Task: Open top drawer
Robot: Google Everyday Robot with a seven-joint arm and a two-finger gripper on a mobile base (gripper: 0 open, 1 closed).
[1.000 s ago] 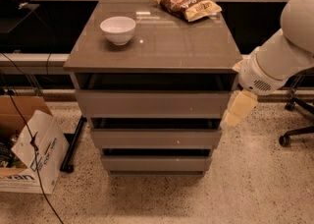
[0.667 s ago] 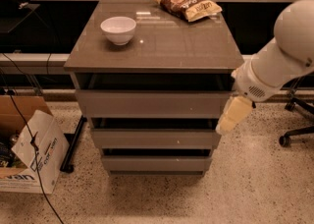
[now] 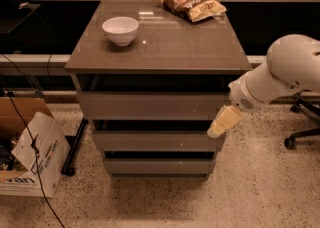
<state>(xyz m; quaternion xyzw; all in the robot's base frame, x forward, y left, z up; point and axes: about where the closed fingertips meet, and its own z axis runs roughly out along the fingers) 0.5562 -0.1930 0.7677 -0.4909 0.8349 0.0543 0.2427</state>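
Observation:
The top drawer [image 3: 150, 105] is the widest of three plain grey drawer fronts under the brown cabinet top [image 3: 190, 47]. It sits closed, flush under a dark gap. The mid-sized drawer [image 3: 155, 141] and the smallest drawer [image 3: 157, 166] lie below it. My gripper [image 3: 222, 122] hangs on the white arm [image 3: 285, 72] at the cabinet's right front corner. It is in front of the right end of the top drawer and the gap below it, pointing down and to the left.
A white bowl [image 3: 120, 30] and a chip bag [image 3: 191, 5] lie on the cabinet top. A cardboard box [image 3: 25, 152] with cables stands on the floor at the left. An office chair base [image 3: 302, 132] is at the right. Speckled floor lies in front.
The arm and gripper have shifted left and slightly down, closer to the cabinet's right front corner. The drawers have not moved.

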